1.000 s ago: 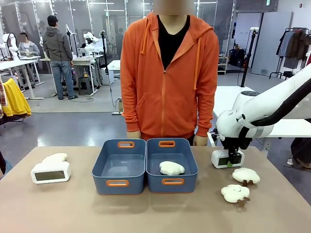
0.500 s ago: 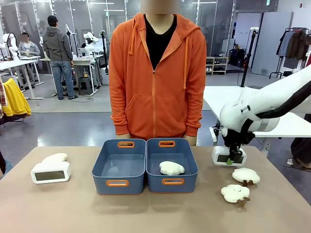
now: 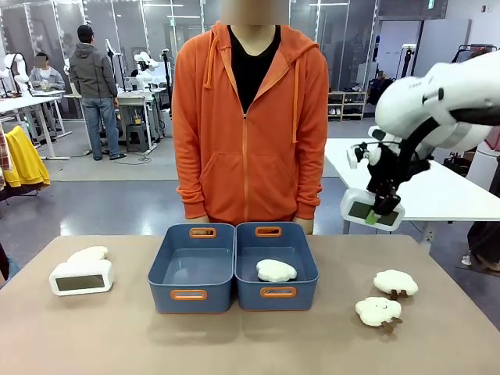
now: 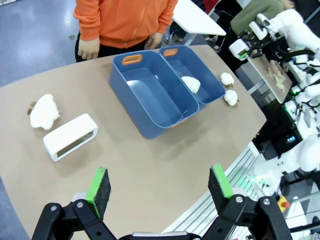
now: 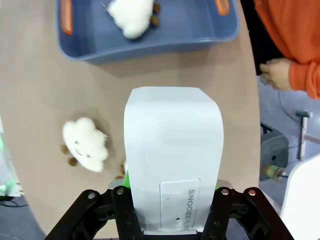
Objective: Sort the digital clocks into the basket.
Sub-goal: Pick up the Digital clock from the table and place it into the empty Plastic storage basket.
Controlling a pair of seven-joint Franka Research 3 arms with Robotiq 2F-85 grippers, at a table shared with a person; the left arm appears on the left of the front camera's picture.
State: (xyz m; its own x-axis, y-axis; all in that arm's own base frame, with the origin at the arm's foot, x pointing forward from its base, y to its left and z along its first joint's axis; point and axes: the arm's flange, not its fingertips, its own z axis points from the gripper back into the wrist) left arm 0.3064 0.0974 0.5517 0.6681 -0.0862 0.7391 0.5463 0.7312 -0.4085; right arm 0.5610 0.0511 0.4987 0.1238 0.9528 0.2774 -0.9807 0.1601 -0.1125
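Two blue baskets stand side by side, long walls touching, at the middle of the table, nearer its far edge. The left basket (image 3: pixel 211 301) shows only its bare blue floor. The right basket (image 3: pixel 254 299) holds one cream cloud plush (image 3: pixel 276 270) on its floor.

The right gripper (image 3: pixel 379 215) is clenched on a digital clock (image 3: pixel 358 209), its pads on the clock's sides, holding it in the air over the table's far right corner. The second clock (image 3: pixel 80 277) lies near the left edge, with another plush (image 3: pixel 87 254) just beside it on the far side. Two more plush clouds (image 3: pixel 395 282) (image 3: pixel 378 311) sit near the right edge.

The left gripper (image 4: pixel 160 187) hangs released, jaws wide apart, high over the table's near edge.
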